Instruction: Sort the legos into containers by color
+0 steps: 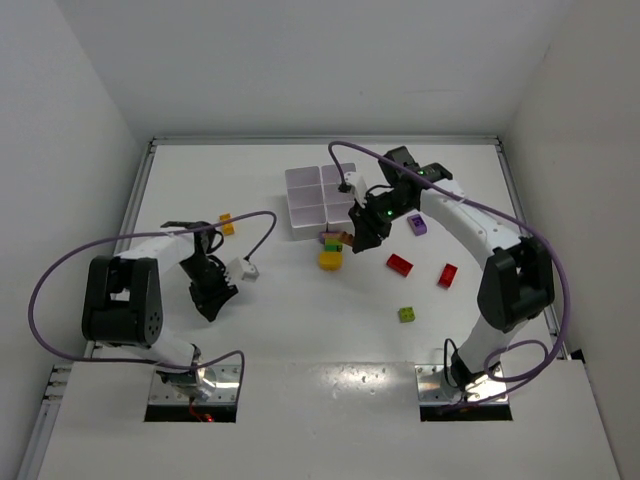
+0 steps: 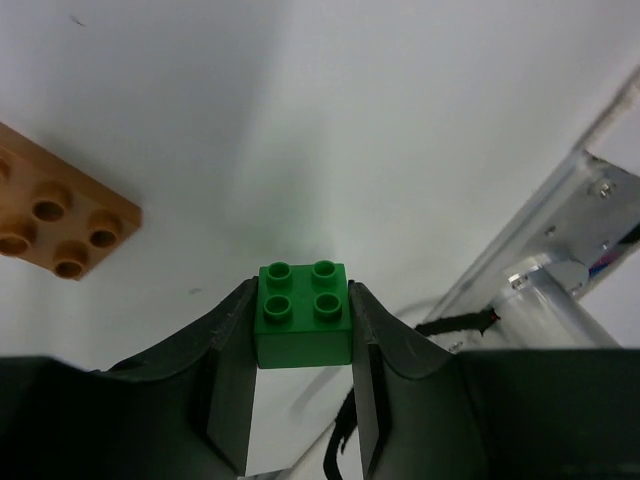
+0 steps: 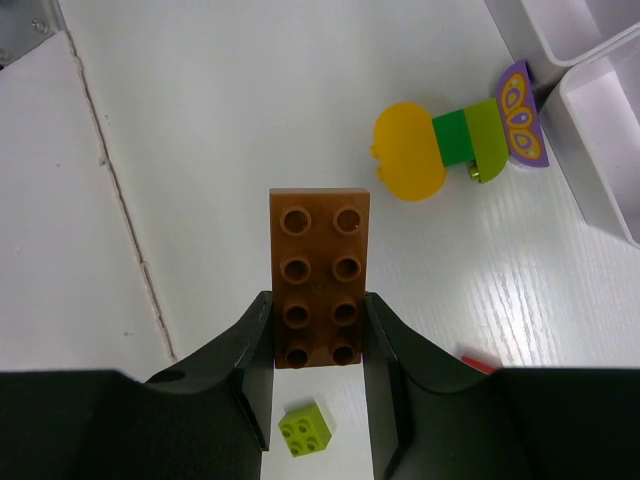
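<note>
Two red bricks (image 1: 399,263) (image 1: 447,275), one white tray (image 1: 300,215)

You hold green brick (image 2: 303,312) in left gripper (image 2: 303,295), brown plate (image 3: 319,275) in right gripper (image 3: 318,302); clump (image 1: 332,250) lies just beside tray (image 1: 321,190), red brick (image 1: 399,264) near.

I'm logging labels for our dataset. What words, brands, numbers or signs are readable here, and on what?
None can be read.
The purple piece bears a printed yellow pattern, not letters.
Studs of the green brick and the brown brick show no legible marking.
The white tray shows no print.
</note>
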Robot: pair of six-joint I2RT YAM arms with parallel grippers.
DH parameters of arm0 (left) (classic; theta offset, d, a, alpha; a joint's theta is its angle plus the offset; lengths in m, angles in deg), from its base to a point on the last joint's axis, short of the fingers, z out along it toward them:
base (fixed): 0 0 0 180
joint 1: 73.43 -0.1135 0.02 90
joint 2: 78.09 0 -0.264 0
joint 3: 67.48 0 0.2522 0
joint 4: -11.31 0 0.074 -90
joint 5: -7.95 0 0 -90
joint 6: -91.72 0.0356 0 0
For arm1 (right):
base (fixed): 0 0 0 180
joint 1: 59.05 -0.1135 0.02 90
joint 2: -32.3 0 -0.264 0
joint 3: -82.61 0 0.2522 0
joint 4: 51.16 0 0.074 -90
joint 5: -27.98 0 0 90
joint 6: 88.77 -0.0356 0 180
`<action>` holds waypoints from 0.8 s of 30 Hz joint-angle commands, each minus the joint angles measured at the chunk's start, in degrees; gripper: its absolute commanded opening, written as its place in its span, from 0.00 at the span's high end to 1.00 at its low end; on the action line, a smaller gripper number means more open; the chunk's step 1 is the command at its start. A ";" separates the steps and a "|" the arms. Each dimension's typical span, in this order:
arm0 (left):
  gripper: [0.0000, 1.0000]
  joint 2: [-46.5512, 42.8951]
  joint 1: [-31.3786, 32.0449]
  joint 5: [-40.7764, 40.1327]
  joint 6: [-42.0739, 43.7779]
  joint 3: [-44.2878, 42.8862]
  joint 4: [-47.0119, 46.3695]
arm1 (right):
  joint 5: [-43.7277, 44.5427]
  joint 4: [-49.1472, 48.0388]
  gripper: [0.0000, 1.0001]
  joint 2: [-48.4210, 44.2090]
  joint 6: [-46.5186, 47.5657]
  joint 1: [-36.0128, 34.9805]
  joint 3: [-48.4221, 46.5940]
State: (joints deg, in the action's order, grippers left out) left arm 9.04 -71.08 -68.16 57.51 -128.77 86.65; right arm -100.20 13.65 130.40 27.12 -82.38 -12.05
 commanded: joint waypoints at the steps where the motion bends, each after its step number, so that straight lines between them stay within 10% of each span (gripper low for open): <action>1: 0.66 3.04 0.46 -0.35 -4.28 0.07 -6.12 | -1.99 -0.51 1.00 -0.19 0.39 -0.13 -2.59; 24: 0.87 18.15 0.46 1.31 -18.61 -15.21 -19.39 | -0.94 -1.04 1.00 -0.19 0.39 -0.13 -2.50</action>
State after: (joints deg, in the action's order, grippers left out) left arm 23.75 -71.08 -67.44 40.22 -140.82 79.39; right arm -100.09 13.65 130.64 27.12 -82.38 -12.40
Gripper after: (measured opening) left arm 0.416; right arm 0.342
